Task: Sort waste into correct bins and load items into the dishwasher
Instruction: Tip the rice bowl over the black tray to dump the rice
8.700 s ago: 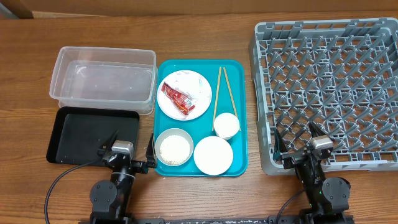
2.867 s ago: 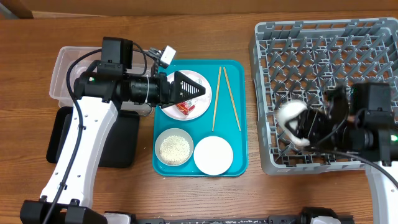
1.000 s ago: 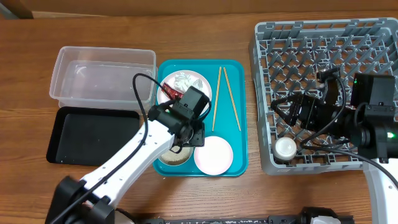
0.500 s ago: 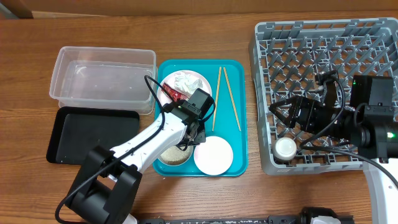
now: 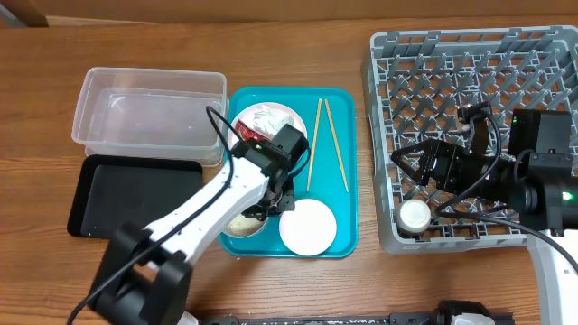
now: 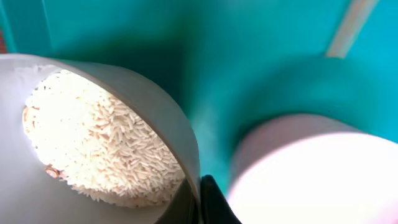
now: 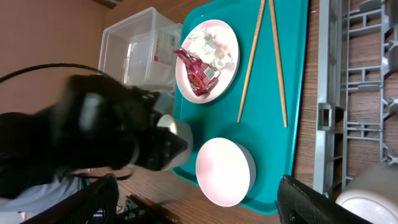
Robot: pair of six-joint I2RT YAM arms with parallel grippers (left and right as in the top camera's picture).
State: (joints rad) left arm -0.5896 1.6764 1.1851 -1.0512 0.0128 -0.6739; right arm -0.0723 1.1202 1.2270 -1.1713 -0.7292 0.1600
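The left wrist view alone shows the grip. The left end effector (image 6: 198, 202) has its two fingers nearly closed, pinching the right-hand rim of the bowl (image 6: 168, 112), one dark finger (image 6: 211, 202) outside the wall. White rice (image 6: 93, 143) fills the bowl. An empty bowl (image 6: 311, 174) sits just beside it on the teal tray (image 6: 249, 50).

From overhead the left arm hides that grip and most of the bowl. This view does show the bowl in the tray's near left corner, beside the black tray (image 5: 126, 194) and the clear tub (image 5: 149, 117) on the counter (image 5: 289, 45).

The right wrist view shows the right end effector (image 7: 198, 180) spread wide and holding nothing. It faces the tray from over the dish rack (image 7: 367, 93). A small cup (image 7: 367, 200) stands in the rack just beside its right finger. The red wrapper (image 7: 198, 71) and the tissue (image 7: 208, 43) lie on the far plate (image 7: 225, 74), with the chopsticks (image 7: 252, 62) alongside, all well apart from that end effector.
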